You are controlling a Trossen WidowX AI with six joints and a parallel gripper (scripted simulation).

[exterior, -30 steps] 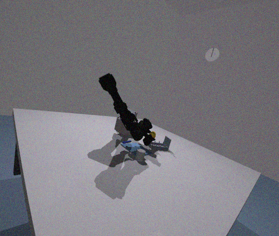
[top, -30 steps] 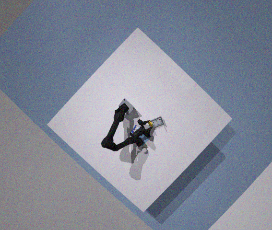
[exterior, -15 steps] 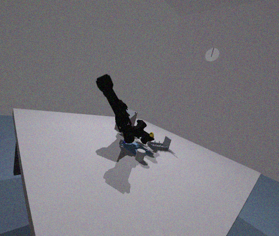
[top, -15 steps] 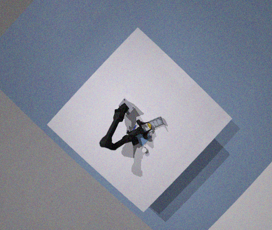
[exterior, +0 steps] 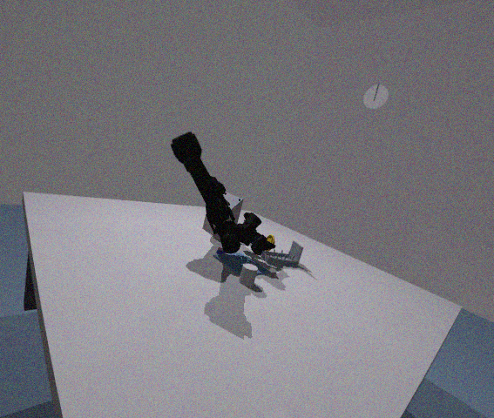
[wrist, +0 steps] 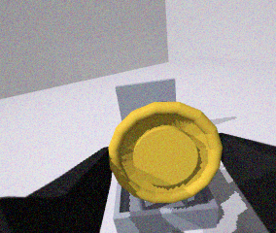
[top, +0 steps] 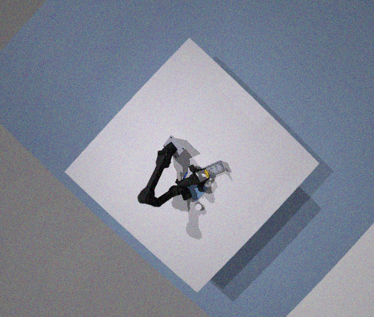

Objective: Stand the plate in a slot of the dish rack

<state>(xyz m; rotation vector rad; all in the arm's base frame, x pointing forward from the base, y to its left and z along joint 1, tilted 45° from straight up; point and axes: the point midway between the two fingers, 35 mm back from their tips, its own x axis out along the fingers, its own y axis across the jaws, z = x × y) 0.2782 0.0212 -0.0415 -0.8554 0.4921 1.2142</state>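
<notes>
- The yellow plate stands on edge, face toward the wrist camera, at the near end of the grey dish rack
- The gripper is clamped on the plate's rim
- Whether the plate sits between the rails cannot be told
- A white cup stands nearby on the table

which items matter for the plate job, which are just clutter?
Job: plate, yellow, gripped by the gripper; rack.
Clutter: blue flat item; small white cup.

plain yellow plate, grey dish rack, black arm, pale white table, blue floor
</notes>
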